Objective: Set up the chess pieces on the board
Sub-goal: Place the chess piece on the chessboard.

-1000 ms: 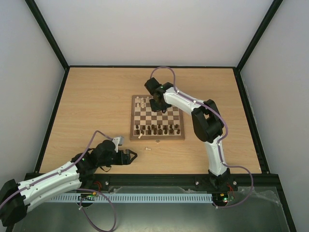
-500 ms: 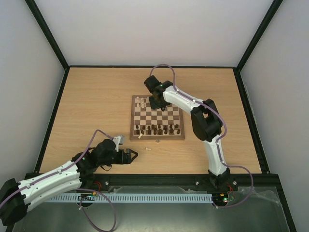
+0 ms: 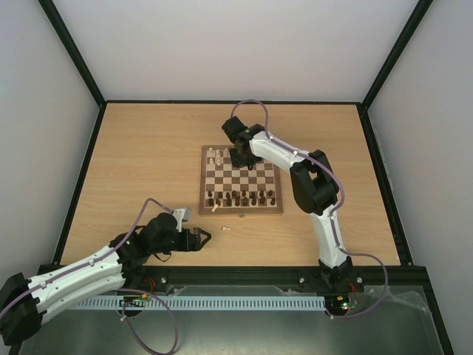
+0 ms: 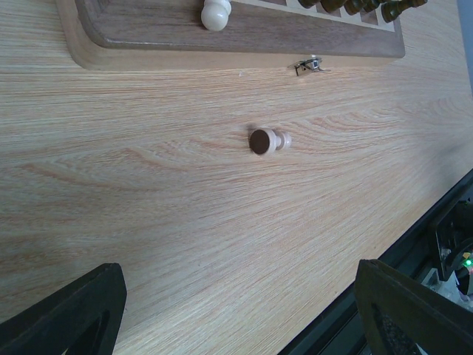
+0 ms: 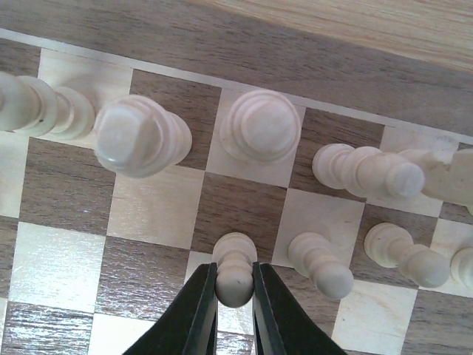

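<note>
The right gripper (image 5: 235, 271) is positioned over the far edge of the square brown-and-cream checkered wooden board (image 3: 240, 211). Its black fingers (image 5: 201, 310) are clamped on the round head of a pale cream wooden pawn (image 5: 235, 251) in the second row from that edge. Further pale cream wooden chess pieces (image 5: 260, 126) stand upright on the neighbouring squares.

The left gripper (image 3: 201, 238) hovers low over the light wooden desk (image 3: 148, 163), with its fingers spread wide and holding nothing. A second pale pawn (image 4: 267, 140) lies on its side on the desk, near the board's metal clasp (image 4: 310, 65).

- No writing, number, brand or sign can be read in any view.
- The square brown-and-cream checkered wooden chessboard (image 3: 241, 180) and the light wooden table (image 3: 148, 170) carry no legible marking.
</note>
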Controlling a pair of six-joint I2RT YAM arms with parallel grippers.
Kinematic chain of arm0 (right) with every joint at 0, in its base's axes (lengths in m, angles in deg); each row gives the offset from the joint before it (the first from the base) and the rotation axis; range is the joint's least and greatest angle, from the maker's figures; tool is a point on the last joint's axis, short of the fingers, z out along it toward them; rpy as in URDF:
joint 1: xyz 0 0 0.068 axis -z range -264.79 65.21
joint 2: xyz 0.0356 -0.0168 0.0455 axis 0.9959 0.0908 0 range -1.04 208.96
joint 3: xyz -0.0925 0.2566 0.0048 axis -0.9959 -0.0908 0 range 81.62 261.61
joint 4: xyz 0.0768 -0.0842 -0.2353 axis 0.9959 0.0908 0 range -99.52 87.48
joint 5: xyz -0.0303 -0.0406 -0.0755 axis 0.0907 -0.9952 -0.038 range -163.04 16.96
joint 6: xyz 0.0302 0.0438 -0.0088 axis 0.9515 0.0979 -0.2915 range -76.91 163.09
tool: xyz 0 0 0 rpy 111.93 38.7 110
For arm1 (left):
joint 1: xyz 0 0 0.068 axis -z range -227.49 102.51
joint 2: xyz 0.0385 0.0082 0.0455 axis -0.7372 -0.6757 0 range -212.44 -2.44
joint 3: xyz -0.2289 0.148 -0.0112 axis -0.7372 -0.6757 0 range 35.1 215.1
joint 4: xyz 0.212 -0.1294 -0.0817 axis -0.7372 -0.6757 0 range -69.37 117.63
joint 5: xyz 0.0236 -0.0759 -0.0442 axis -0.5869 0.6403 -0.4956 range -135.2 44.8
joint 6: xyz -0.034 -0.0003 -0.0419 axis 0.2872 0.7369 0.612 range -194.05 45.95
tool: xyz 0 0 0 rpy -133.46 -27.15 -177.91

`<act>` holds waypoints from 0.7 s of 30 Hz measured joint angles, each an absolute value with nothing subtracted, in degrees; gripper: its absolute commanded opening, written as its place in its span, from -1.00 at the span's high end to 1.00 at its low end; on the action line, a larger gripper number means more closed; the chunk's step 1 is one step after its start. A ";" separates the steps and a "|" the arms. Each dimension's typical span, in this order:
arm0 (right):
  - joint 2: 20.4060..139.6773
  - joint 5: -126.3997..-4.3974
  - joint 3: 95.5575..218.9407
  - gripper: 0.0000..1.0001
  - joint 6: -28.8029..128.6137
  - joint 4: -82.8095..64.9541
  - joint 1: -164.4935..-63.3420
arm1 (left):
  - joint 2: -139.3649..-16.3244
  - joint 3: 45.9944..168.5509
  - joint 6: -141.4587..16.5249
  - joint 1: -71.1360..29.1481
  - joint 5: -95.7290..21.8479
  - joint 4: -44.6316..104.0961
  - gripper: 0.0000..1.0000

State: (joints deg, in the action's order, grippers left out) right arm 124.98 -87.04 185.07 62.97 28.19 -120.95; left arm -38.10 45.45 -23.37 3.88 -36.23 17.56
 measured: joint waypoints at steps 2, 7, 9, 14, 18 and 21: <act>124.98 -87.04 185.07 0.67 62.95 28.02 -120.89 | -38.10 45.45 -23.37 3.88 -36.23 17.59 -0.75; 124.98 -87.02 185.07 0.57 62.82 27.67 -120.87 | -38.10 45.45 -23.37 3.88 -36.23 17.59 -0.75; 124.98 -87.02 185.07 0.56 62.84 27.54 -120.87 | -38.10 45.45 -23.37 3.88 -36.23 17.59 -0.75; 123.69 -86.34 183.79 0.48 62.79 26.27 -120.87 | -38.05 45.45 -23.37 3.88 -36.23 17.59 -0.75; 120.82 -85.47 182.67 0.46 62.77 26.05 -120.87 | -38.03 45.45 -23.37 3.88 -36.23 17.59 -0.75; 118.66 -85.16 182.01 0.46 62.79 25.59 -120.87 | -37.88 45.45 -23.35 3.88 -36.21 17.59 -0.75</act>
State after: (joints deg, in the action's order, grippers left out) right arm 118.66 -85.16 182.01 62.79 25.59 -120.87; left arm -37.88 45.45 -23.35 3.88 -36.21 17.59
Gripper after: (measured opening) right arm 0.268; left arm 0.874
